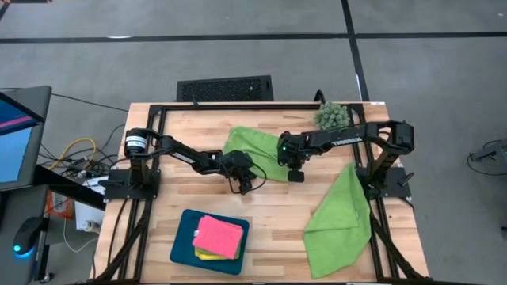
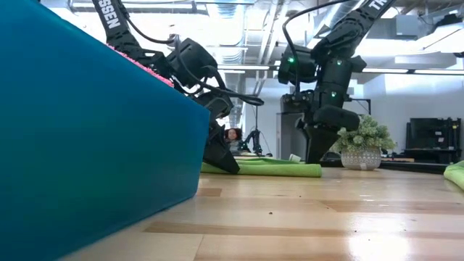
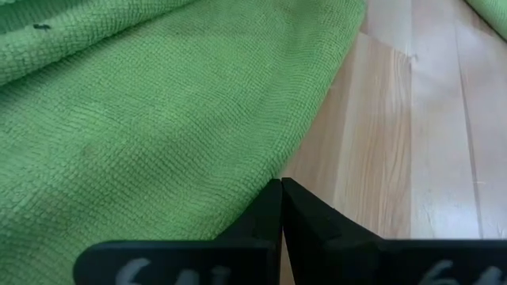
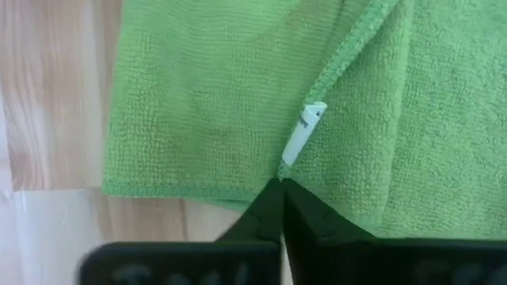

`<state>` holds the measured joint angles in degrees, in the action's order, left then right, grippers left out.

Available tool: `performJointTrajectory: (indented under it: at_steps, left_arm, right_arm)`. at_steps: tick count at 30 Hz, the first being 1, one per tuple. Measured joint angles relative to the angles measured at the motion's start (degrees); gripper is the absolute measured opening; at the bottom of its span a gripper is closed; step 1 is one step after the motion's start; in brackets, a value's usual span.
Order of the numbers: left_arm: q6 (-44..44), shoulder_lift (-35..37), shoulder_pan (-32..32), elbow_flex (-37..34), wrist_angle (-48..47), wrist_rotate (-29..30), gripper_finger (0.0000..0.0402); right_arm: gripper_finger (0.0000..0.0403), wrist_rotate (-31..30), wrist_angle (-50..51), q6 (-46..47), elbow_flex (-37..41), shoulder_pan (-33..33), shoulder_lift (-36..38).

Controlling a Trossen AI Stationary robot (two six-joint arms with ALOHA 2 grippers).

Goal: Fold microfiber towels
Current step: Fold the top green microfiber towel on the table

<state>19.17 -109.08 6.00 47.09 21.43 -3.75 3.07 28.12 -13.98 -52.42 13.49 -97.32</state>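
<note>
A lime green towel lies folded on the middle of the table; it also shows in the low view. My left gripper is shut at the towel's near left edge. My right gripper is closing at its near right corner. A second lime green towel lies spread at the right and ends just short of the near edge. A pink towel lies folded on a yellow one in the dark teal tray. My left gripper has its two shut fingertips on the towel's side edge, slanting down from the table's left. Whether cloth lies between them I cannot see. The towel lies flat on the table. My right gripper is closing its fingertips on the towel's hemmed edge, just below the white label, where one layer overlaps another. The fingers point down from above. The towel lies flat on the table.
A small spiky green plant in a pot stands at the far right, just behind my right arm. The teal tray's wall fills the left of the low view. Bare wood lies between the tray and the second towel.
</note>
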Motion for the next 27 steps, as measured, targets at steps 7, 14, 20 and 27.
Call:
performJointTrajectory:
  at_steps: [7,14,20,27]
  left_arm:
    - [0.53,0.00,0.00,0.00,-0.08,0.02,0.0000]
    - [0.53,0.00,-0.02,0.00,-0.41,0.02,0.0000]
    - [0.54,0.09,-0.04,0.04,-1.18,-0.03,0.0000]
    - [1.06,0.09,-0.07,0.04,-1.31,-0.25,0.0000]
  right_arm:
    - [0.0012,-1.88,0.63,0.65,-0.18,0.14,0.00]
    - [0.0005,-3.58,5.23,2.40,-2.01,2.73,3.91]
    - [0.0003,-4.69,6.67,3.48,-2.03,8.68,6.35]
    - [0.0002,-4.48,7.47,1.68,-1.99,13.70,6.14]
